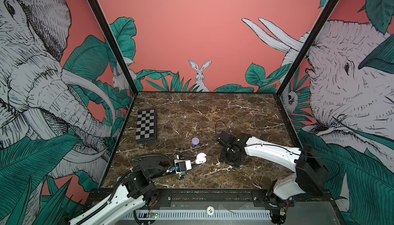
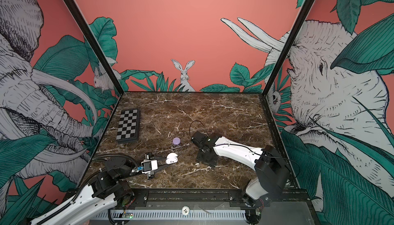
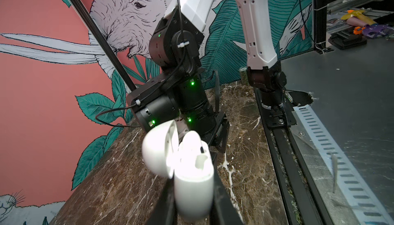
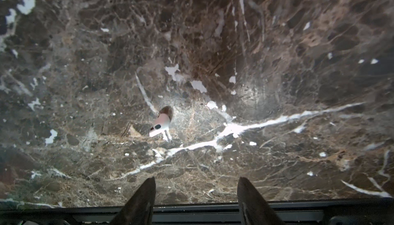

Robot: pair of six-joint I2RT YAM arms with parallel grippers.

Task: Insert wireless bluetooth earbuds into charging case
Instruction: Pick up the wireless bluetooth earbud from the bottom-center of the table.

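Observation:
My left gripper (image 3: 193, 183) is shut on a white charging case (image 3: 194, 192), a finger (image 3: 222, 202) on each side of its body. The case's lid (image 3: 160, 149) is hinged open, and glare washes out its inside. Both top views show this case (image 1: 200, 159) (image 2: 171, 159) at the front middle of the table. In the right wrist view a small white earbud (image 4: 161, 123) with a dark oval lies on the marble. My right gripper (image 4: 195, 180) points down over it, open, with nothing between its fingers (image 4: 147, 189). The earbud lies ahead of the tips, untouched.
A closed lilac round case (image 1: 195, 140) (image 2: 176, 140) sits on the brown marble table (image 1: 245, 115) behind the white case. A folded checkered board (image 1: 146, 126) (image 2: 128, 126) lies at the back left. The right arm's wrist (image 1: 231, 157) stands just right of the white case.

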